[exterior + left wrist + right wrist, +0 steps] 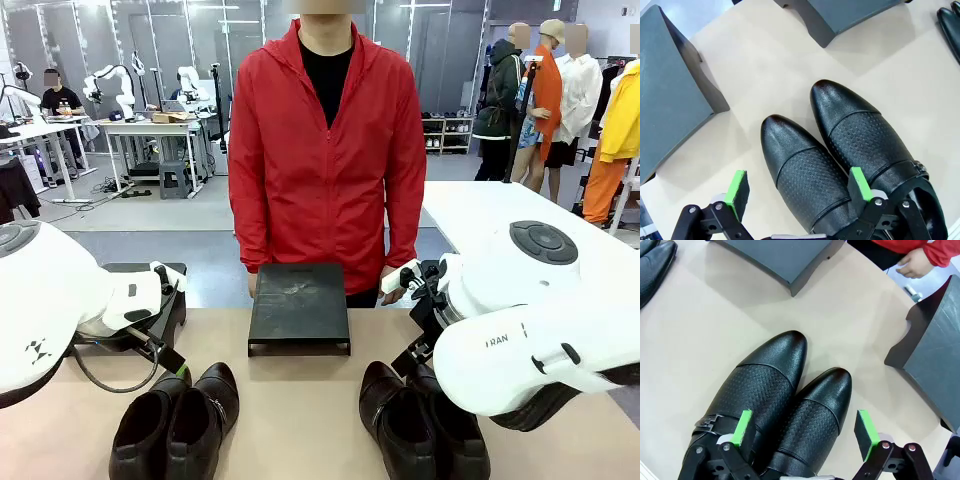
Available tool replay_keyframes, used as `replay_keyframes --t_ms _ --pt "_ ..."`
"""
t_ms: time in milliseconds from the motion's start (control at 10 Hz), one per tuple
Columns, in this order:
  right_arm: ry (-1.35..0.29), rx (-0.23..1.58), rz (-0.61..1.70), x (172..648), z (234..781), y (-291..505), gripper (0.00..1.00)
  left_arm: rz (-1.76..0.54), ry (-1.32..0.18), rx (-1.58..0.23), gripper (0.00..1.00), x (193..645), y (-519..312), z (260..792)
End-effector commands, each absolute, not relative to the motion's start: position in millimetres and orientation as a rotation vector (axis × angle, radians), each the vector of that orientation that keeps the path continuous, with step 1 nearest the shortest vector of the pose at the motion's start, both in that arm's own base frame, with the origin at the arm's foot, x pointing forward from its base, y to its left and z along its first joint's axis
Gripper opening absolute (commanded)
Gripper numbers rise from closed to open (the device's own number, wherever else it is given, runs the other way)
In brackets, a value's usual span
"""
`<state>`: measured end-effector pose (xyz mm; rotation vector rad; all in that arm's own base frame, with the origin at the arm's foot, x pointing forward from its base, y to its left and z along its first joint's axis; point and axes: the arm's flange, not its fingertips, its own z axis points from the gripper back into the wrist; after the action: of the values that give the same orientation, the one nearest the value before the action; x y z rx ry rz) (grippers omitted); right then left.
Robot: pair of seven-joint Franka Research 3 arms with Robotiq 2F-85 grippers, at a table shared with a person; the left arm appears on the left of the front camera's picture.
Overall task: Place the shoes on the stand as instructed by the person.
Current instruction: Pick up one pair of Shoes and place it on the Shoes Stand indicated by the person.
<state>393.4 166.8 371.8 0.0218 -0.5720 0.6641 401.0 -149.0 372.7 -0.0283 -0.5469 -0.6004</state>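
Note:
Two pairs of black shoes lie on the tan table, a left pair [180,420] and a right pair [420,425]. In the left wrist view, my left gripper [799,186] hovers open over the left pair [840,150], its green pads [737,187] straddling the nearer shoe [800,170]. My right gripper [804,430] is also open above the right pair [785,400], its pads [865,432] either side of one shoe [815,415]. A black stand [299,308] sits mid-table in front of the person [325,150] in a red jacket.
A second dark stand [125,270] sits at the left under my left arm [670,90]. Another stand [935,350] lies to the right of the right pair. The person's hand [915,262] rests near the table's far edge. Bare tabletop [300,410] separates the pairs.

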Motion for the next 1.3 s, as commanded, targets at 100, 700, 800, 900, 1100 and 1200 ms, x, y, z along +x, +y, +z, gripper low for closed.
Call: replay_keyframes --t_ms 100,700,800,900,1100,1200 --pt "-0.572 0.022 0.664 393.5 371.8 166.8 1.00 -0.601 -0.547 -0.028 1.00 400.9 -149.2 372.7" --pt "-0.572 0.022 0.664 393.5 371.8 166.8 1.00 -0.601 -0.547 -0.028 1.00 400.9 -149.2 372.7" --pt "-0.572 0.022 0.664 393.5 371.8 166.8 1.00 -0.601 -0.547 -0.028 1.00 400.9 -149.2 372.7" --pt "-0.572 0.021 0.666 393.4 371.8 166.9 1.00 -0.601 -0.547 -0.028 1.00 400.9 -149.3 372.7" --pt "-0.623 0.059 0.662 390.9 415.7 170.2 1.00 -0.593 -0.512 -0.108 1.00 399.3 -151.3 408.0" --pt "-0.620 0.119 0.640 388.8 438.9 169.6 1.00 -0.611 -0.504 -0.159 1.00 394.7 -150.8 430.2"
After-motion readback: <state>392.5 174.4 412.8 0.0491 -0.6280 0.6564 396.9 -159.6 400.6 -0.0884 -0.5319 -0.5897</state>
